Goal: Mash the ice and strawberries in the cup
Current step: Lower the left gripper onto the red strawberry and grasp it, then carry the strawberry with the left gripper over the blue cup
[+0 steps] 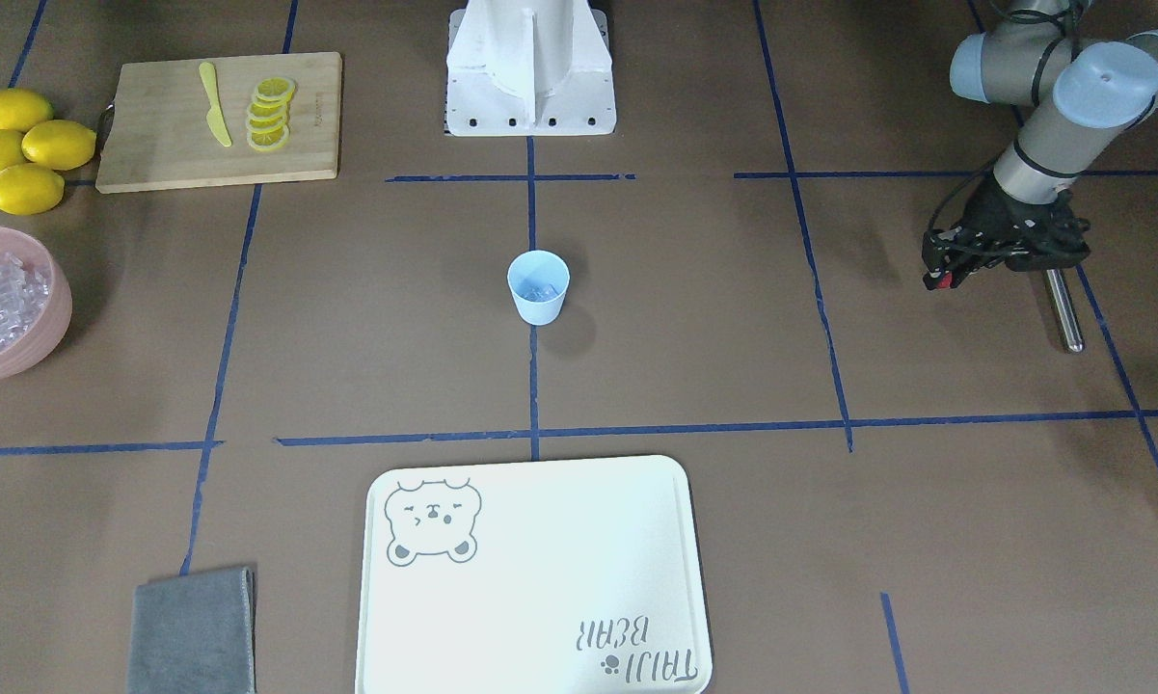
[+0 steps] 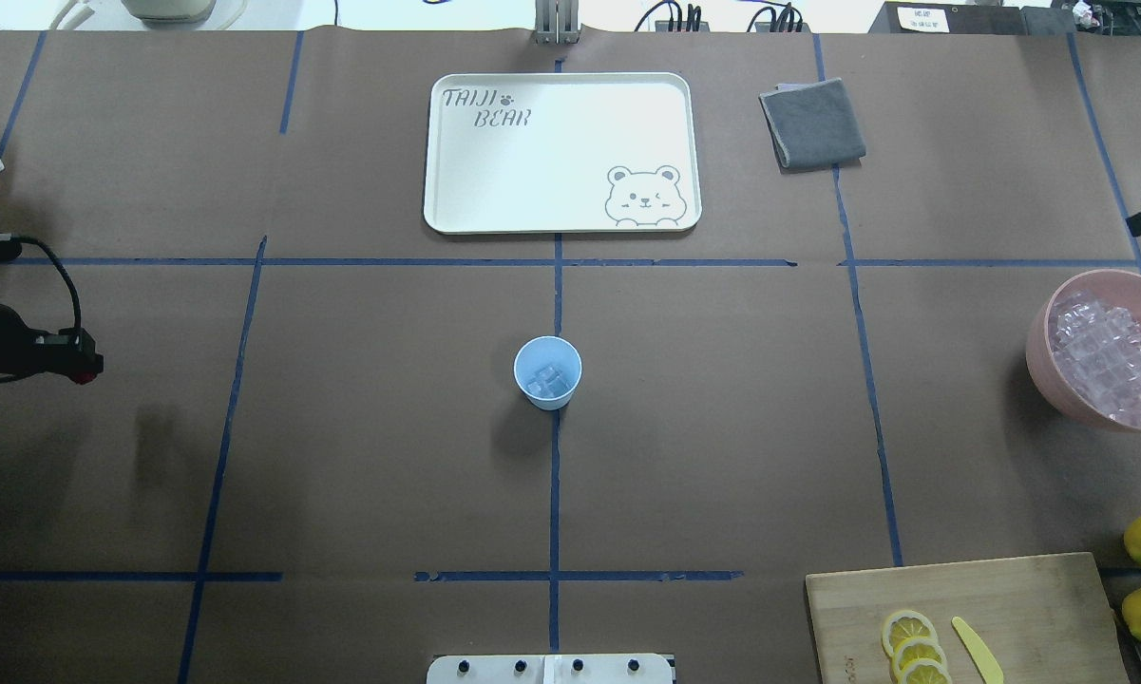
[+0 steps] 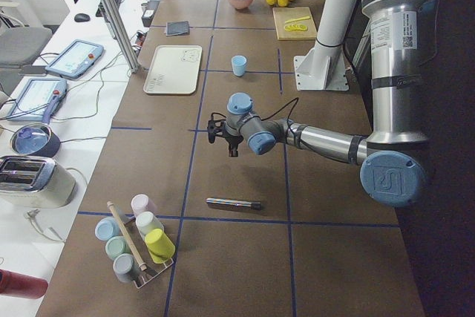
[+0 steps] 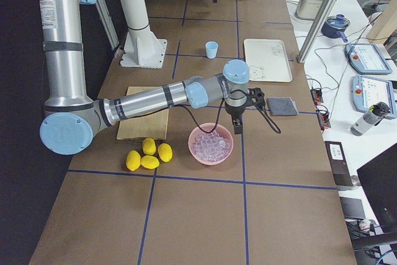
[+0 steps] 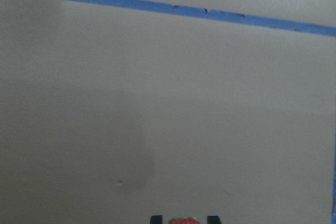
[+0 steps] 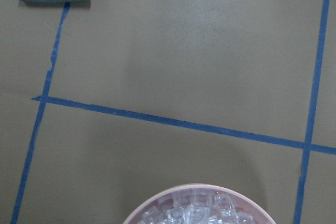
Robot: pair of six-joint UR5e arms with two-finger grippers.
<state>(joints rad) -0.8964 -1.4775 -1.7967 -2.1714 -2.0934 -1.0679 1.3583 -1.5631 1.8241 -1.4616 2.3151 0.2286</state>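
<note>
The light-blue cup (image 1: 538, 286) stands upright at the table's middle, also in the overhead view (image 2: 547, 372), with a few ice cubes (image 2: 548, 381) inside. More ice (image 2: 1112, 356) fills the pink bowl (image 2: 1040, 356). My left gripper (image 1: 943, 280) hovers far from the cup on my left side, shut on a red strawberry (image 5: 184, 221), which also shows in the overhead view (image 2: 84, 377). My right gripper (image 4: 236, 125) hangs over the far rim of the pink bowl (image 4: 211, 159). I cannot tell whether it is open or shut.
A metal rod (image 1: 1065, 308) lies on the table beside the left gripper. A white bear tray (image 2: 560, 152) and a grey cloth (image 2: 812, 123) lie at the far side. A wooden board (image 1: 217, 120) holds lemon slices and a yellow knife, with whole lemons (image 1: 24, 149) beside it.
</note>
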